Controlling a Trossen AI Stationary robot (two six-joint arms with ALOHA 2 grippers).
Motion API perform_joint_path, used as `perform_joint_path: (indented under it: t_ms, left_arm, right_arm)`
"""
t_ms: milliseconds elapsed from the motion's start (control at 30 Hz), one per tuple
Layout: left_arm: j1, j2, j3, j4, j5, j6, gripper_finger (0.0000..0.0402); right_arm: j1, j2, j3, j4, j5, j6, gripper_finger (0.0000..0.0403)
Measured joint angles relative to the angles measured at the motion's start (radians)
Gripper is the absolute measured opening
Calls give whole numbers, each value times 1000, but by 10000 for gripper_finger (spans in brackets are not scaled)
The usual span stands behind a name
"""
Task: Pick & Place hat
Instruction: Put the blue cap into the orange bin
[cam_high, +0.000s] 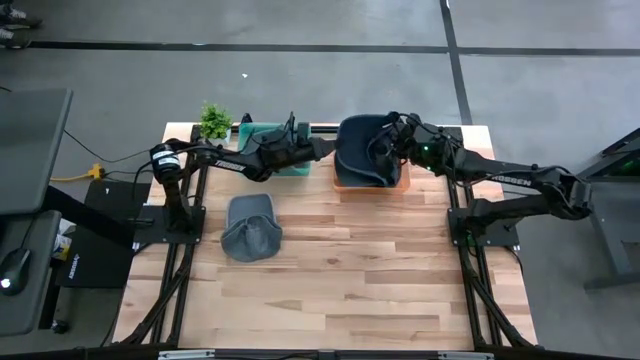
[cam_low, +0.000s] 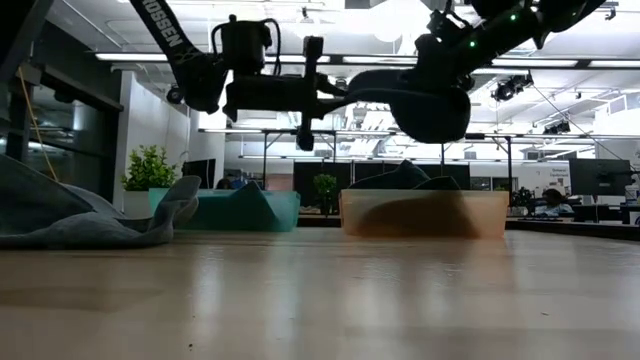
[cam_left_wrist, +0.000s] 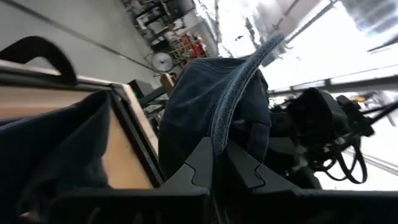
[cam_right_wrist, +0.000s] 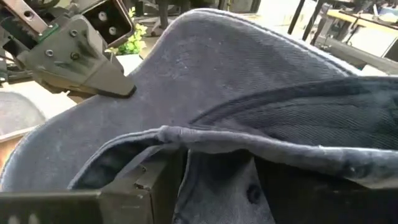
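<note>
The left arm holds 1 dark blue cloth cap (cam_high: 362, 150) in the air above the orange plastic bin (cam_high: 400, 183) at the far edge of the bench. The left gripper (cam_left_wrist: 214, 163) fingers are closed on its brim, the right gripper (cam_high: 383, 150) fingers still part open around the cap. A grey cap (cam_high: 250, 227) lies well apart, so there is free room.

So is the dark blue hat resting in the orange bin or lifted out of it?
Lifted out: the low view shows the hat hanging above the orange bin, pinched by the left pincer.
</note>
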Motion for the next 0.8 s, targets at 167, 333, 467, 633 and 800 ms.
perform_joint_path:
  t_ms: [167, 333, 467, 633, 800]
  left_arm:
    - [-1, 1, -17, -18, -42, -19, 6]
    - [-1, 1, -17, -31, -82, -36, 6]
    - [6, 25, -16, -53, -111, -58, 6]
    - [9, 108, -17, 38, -72, -149, 6]
    - [6, 173, -20, 140, -47, -205, 31]
  right_arm:
    - [-5, -3, 0, -3, -1, 3, 195]
    - [-22, -13, 1, -32, 12, 13, 195]
    - [-44, -15, 1, -45, 10, 47, 195]
    - [-75, -15, 1, -106, 7, 76, 195]
    - [-95, -22, 1, -165, 13, 46, 195]
